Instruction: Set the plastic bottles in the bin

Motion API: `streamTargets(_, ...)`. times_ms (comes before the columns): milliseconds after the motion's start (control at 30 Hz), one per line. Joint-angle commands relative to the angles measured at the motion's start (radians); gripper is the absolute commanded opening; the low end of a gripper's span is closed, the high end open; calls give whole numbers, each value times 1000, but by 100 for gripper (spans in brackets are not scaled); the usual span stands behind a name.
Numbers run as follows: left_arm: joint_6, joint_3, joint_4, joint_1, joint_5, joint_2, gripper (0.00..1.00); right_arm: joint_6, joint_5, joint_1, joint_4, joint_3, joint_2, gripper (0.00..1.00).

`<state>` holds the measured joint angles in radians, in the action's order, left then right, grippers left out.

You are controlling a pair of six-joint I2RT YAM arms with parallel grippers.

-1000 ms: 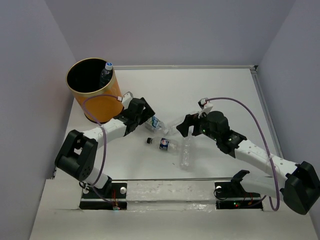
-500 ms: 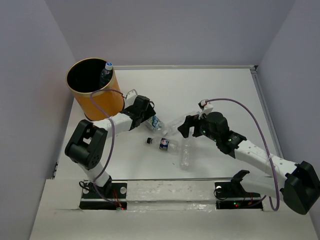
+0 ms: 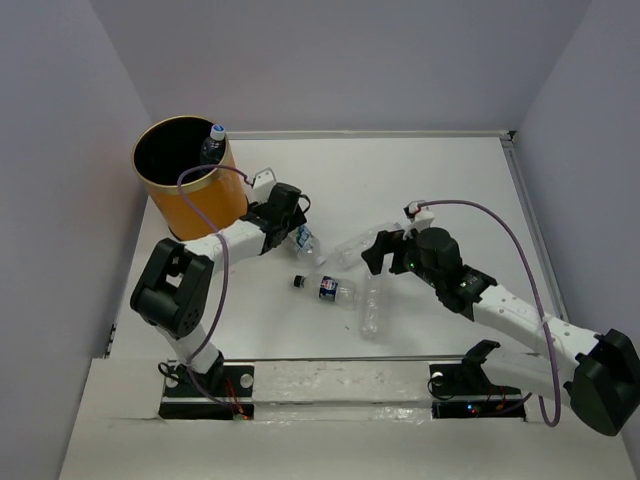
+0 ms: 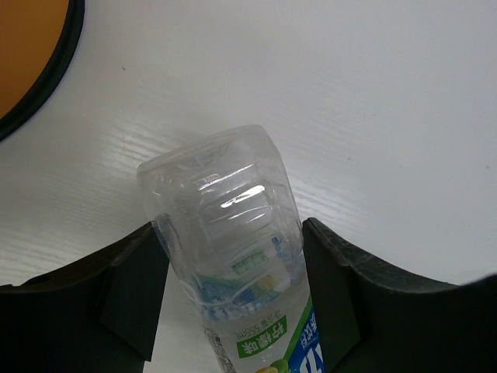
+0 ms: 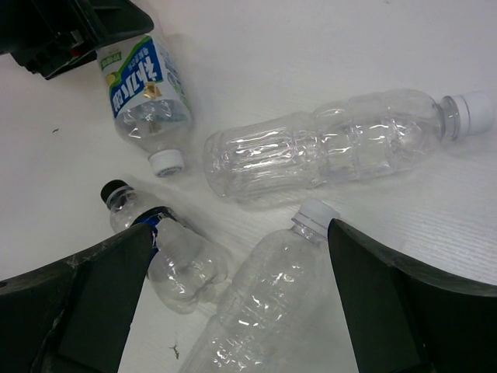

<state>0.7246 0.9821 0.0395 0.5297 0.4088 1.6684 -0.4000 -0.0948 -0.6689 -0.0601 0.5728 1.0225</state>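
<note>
- Left claw (image 4: 233, 268) is gripping green-labelled bottle (image 4: 225, 202) mid-body; I'd lift before swinging to the bin (image 3: 205, 205) at 10 o'clock.
- Right claw (image 5: 238, 229) is hovering wide open, empty.

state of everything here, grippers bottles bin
left gripper: shut on white-blue bottle
right gripper: open, empty
white-blue bottle: capped, gripped
black-capped bottle: lying on table
long clear bottle: capped, lying flat
second clear bottle: capped, lying flat
bin: upright, open-topped
bottle in bin: capped, cap up
</note>
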Motion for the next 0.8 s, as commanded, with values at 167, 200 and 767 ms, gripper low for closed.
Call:
streamTargets(167, -65, 116, 20, 3, -31, -280, 55, -14, -83, -1, -37, -19, -30, 100)
streamTargets(200, -74, 125, 20, 1, -48, -330, 55, -17, -95, -1, -41, -25, -32, 100)
streamTargets(767, -354, 394, -24, -384, 289, -486, 55, -28, -86, -1, -86, -67, -79, 100)
